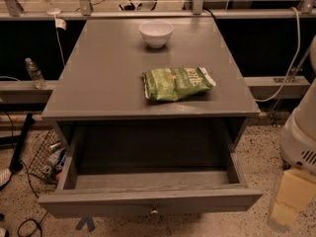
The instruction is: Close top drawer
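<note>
Top drawer (148, 201): pulled far out under the cabinet top (108, 73), knob (154, 211) at front centre
Gripper (291, 199): low at the right edge, beside the drawer's right front corner, apart from it; grip state cannot tell
On top: white bowl (156, 32) at back, green chip bag (177, 83) nearer the front
Left floor: wire basket (47, 154); water bottle (34, 73) on ledge

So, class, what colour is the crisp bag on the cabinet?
Green bag, seen in the camera view; gripper at lower right.

top drawer (148, 201): matt grey wood, grain visible, metal knob (154, 211). chip bag (177, 83) on desk (98, 83): glossy plastic. end effector (291, 196) right of drawer: matt cream plastic.
</note>
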Motion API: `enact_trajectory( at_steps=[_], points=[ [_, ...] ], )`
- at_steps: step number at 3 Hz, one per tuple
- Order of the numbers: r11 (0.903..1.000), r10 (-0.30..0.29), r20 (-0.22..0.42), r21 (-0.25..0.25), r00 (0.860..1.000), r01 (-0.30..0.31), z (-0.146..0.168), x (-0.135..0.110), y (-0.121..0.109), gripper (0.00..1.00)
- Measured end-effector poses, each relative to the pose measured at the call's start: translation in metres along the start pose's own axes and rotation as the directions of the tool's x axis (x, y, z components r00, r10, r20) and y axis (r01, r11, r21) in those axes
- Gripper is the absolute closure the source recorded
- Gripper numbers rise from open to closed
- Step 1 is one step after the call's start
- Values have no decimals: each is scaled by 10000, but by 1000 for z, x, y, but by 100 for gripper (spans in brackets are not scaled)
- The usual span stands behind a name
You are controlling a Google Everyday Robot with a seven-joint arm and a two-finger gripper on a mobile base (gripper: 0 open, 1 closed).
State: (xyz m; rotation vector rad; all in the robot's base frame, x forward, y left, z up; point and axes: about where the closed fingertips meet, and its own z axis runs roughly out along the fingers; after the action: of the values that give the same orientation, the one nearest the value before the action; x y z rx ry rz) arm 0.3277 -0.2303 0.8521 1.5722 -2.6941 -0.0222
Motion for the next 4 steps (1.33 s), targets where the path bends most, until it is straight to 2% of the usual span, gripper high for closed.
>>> enact_trajectory(
  at_steps=[1, 2, 3, 4],
  points=[
    [9955, 242, -493, -908, 9985, -286, 44, 8, 25, 0],
    [9955, 242, -493, -908, 9985, -286, 44, 8, 25, 0],
    [9881, 414, -754, -1447, 9963, -520, 90, 5, 29, 0],
    [9812, 545, -867, -1798, 9947, -695, 118, 4, 33, 0]
  ],
)
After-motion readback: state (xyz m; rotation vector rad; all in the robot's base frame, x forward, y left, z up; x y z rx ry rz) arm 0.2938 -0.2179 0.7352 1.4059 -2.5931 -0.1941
